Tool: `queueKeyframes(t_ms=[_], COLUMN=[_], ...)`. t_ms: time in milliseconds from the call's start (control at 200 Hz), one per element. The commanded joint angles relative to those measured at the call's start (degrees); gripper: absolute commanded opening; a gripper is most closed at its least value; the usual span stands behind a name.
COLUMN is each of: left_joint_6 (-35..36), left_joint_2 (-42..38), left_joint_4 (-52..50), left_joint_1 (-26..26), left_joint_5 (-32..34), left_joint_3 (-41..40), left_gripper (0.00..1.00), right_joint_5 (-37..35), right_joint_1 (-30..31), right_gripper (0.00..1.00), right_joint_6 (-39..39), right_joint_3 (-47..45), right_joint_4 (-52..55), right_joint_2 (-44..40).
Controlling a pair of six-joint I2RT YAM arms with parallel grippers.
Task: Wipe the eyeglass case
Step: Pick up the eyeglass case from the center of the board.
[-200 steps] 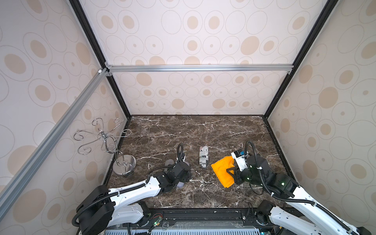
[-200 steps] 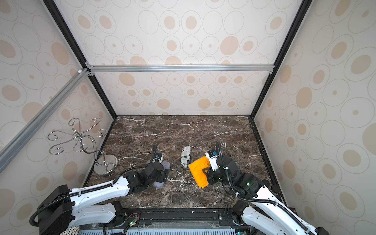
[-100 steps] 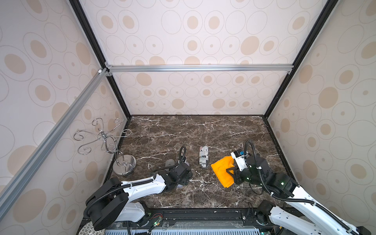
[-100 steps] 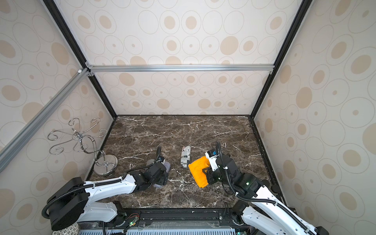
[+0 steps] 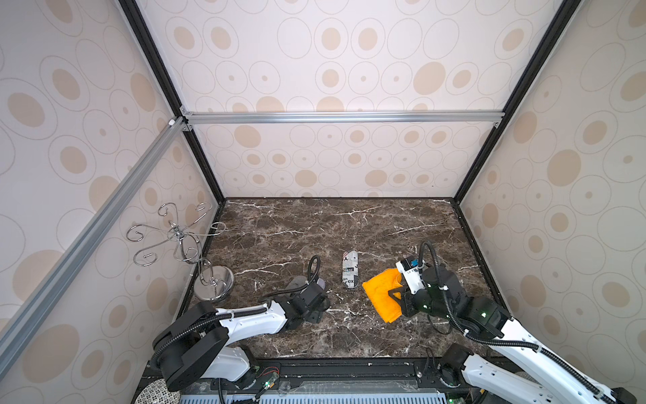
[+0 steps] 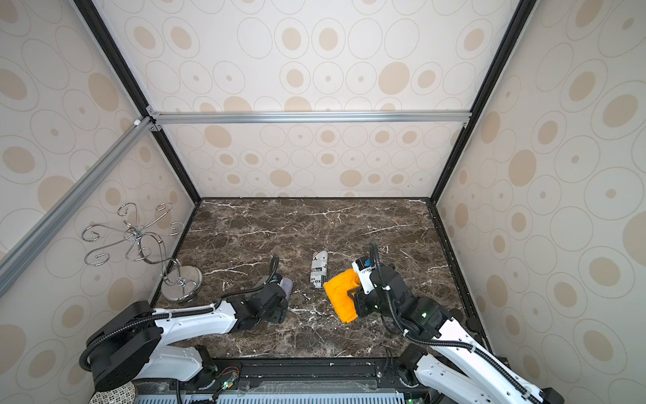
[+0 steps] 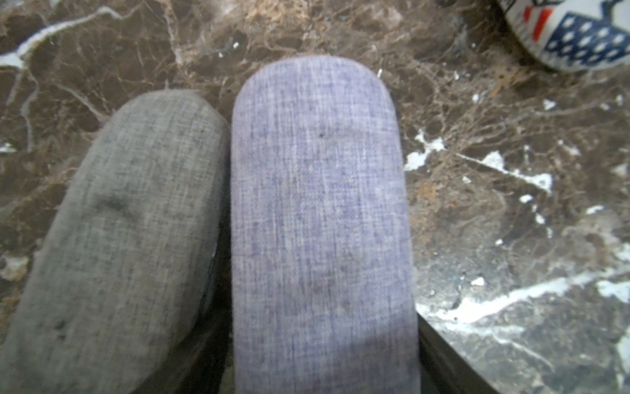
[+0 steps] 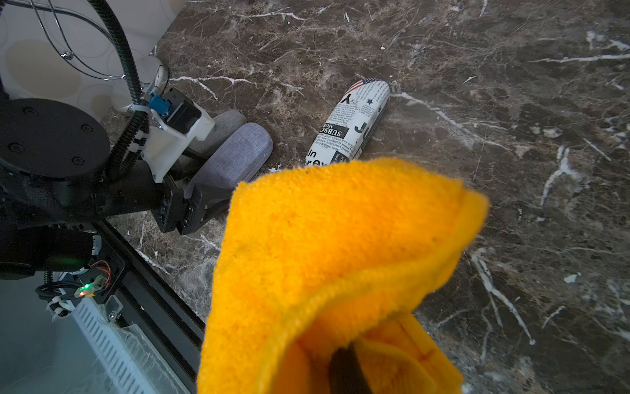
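Three: grey case (image 7: 112, 238), lilac case (image 7: 320, 221), newsprint case (image 5: 350, 269). One orange cloth (image 8: 341, 256), clamped in right hand (image 5: 398, 295). Left hand (image 8: 199, 180) astride lilac case, grip unclear.

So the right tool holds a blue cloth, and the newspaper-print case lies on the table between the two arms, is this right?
Not quite. The cloth is orange, not blue; the right wrist view shows it plainly. The rest is correct: the right tool holds it, and the newspaper-print case lies on the table between the two arms, as seen in both top views.
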State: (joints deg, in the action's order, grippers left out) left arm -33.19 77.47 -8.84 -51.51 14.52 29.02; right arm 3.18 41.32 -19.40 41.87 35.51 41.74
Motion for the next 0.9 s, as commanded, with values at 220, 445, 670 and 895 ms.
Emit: queueKeyframes(t_ms=[220, 445, 670, 895], left_joint_6=[-2.8, -2.3, 4.1, 11.4], left_joint_2=[-1.5, -2.6, -6.4, -4.9], left_joint_4=[-1.6, -1.4, 5.8, 12.3], left_joint_1=[-1.1, -1.4, -1.8, -2.3], left_joint_5=[0.3, -0.7, -9.1, -16.6], left_joint_3=[-2.1, -1.9, -1.9, 0.7], left_gripper=[0.71, 0.61, 0.58, 0.58], right_joint_5=[-0.1, -0.9, -5.3, -8.4], right_joint_1=[0.6, 0.5, 0.6, 0.6], right_gripper=[0.0, 0.0, 0.0, 0.0], right_joint_6=[0.3, 0.1, 0.8, 2.2], right_joint_3=[0.9, 0.7, 0.7, 5.3], right_joint_4=[-1.2, -1.0, 0.0, 0.9], right_joint_2=[0.5, 0.4, 1.5, 7.9])
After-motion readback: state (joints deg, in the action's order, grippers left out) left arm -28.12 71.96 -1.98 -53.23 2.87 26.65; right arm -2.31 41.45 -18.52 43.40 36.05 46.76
